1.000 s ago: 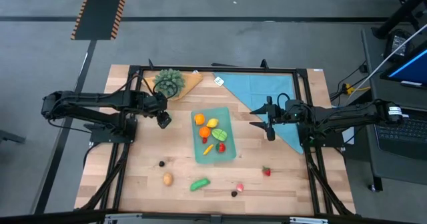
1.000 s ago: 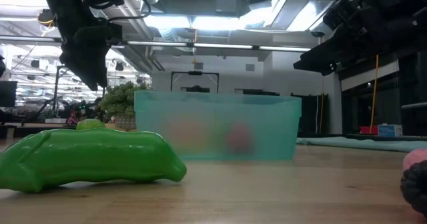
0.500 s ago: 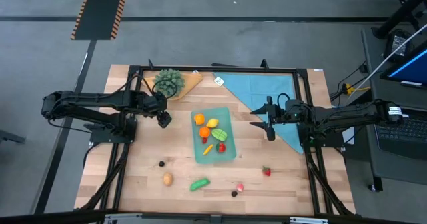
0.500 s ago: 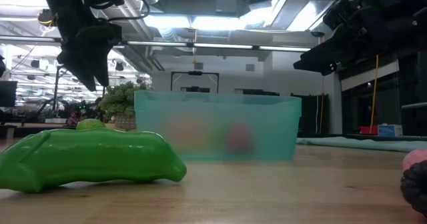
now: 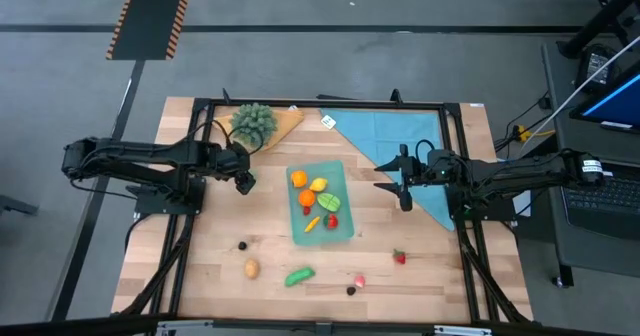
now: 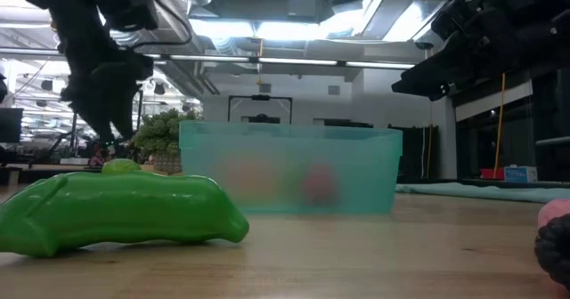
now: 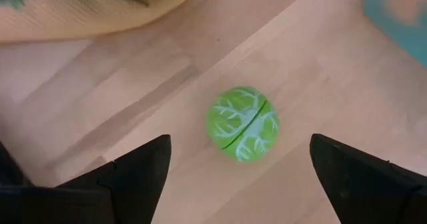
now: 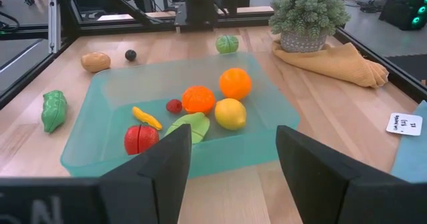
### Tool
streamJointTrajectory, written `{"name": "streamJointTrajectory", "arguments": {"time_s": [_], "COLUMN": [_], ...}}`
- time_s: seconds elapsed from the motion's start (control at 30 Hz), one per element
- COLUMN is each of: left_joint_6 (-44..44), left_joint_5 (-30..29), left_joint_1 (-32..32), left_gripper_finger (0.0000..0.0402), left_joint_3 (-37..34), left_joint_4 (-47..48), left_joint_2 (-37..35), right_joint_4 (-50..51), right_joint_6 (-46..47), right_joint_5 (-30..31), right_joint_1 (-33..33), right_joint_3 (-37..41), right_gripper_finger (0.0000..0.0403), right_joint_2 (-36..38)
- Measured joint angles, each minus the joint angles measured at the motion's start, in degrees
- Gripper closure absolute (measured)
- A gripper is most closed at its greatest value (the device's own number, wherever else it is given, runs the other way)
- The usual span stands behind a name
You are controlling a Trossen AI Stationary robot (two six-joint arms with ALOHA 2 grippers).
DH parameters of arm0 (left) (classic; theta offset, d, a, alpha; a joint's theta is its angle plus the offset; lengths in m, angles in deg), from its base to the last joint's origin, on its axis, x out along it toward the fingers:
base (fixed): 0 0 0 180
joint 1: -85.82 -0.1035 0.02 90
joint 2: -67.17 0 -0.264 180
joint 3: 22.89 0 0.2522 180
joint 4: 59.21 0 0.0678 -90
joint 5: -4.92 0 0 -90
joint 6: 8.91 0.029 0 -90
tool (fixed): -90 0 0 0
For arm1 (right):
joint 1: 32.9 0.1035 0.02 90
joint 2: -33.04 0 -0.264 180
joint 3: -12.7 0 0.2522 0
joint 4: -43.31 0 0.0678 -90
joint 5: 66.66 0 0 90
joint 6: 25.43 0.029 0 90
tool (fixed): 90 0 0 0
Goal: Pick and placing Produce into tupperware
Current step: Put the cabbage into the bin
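The teal tupperware [image 5: 323, 202] lies mid-table and holds an orange [image 8: 235, 83], a lemon [image 8: 229, 113], a red piece [image 8: 140, 139] and other small produce. A green cabbage ball [image 7: 242, 123] rests on the wood left of the container; it also shows in the right wrist view [image 8: 227, 44]. My left gripper [image 7: 238, 143] is open above it, one finger on either side, touching nothing. In the high view this gripper [image 5: 243, 181] hides the ball. My right gripper [image 5: 403, 190] is open and empty, right of the container. A green pea pod [image 5: 299, 275], a potato [image 5: 251, 268] and a strawberry [image 5: 399, 257] lie near the front.
A bushy green leafy bunch [image 5: 253, 123] stands on a tan cloth at the back left. A light-blue cloth [image 5: 400, 141] with a white tag [image 5: 328, 122] lies at the back right. Dark berries [image 5: 242, 245] and a pink piece [image 5: 359, 280] lie near the front edge. Black frame rails [image 5: 320, 104] border the table.
My left gripper has gone down toward the green cabbage ball, tipping a little as it went; its fingers stay open. My right gripper and the produce have kept still.
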Motion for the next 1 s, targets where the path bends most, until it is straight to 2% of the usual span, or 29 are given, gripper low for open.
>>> {"name": "streamJointTrajectory", "arguments": {"time_s": [0.27,0.67,1.0], "left_joint_6": [-0.8,-0.9,-4.2], "left_joint_5": [0.6,0.6,0.6], "left_joint_1": [0.0,0.0,0.0], "left_gripper_finger": [0.0055,0.0055,0.0055], "left_joint_3": [-4.5,-4.8,-4.8], "left_joint_4": [-9.3,-9.1,-9.2], "left_joint_2": [0.0,0.0,0.2], "right_joint_4": [0.0,0.0,0.0], "right_joint_6": [0.0,0.0,0.0], "right_joint_5": [0.0,0.0,0.0], "right_joint_1": [0.0,0.0,0.0], "right_joint_3": [0.0,0.0,0.0], "right_gripper_finger": [0.0182,0.0182,0.0182], "right_joint_2": [0.0,0.0,0.0]}}
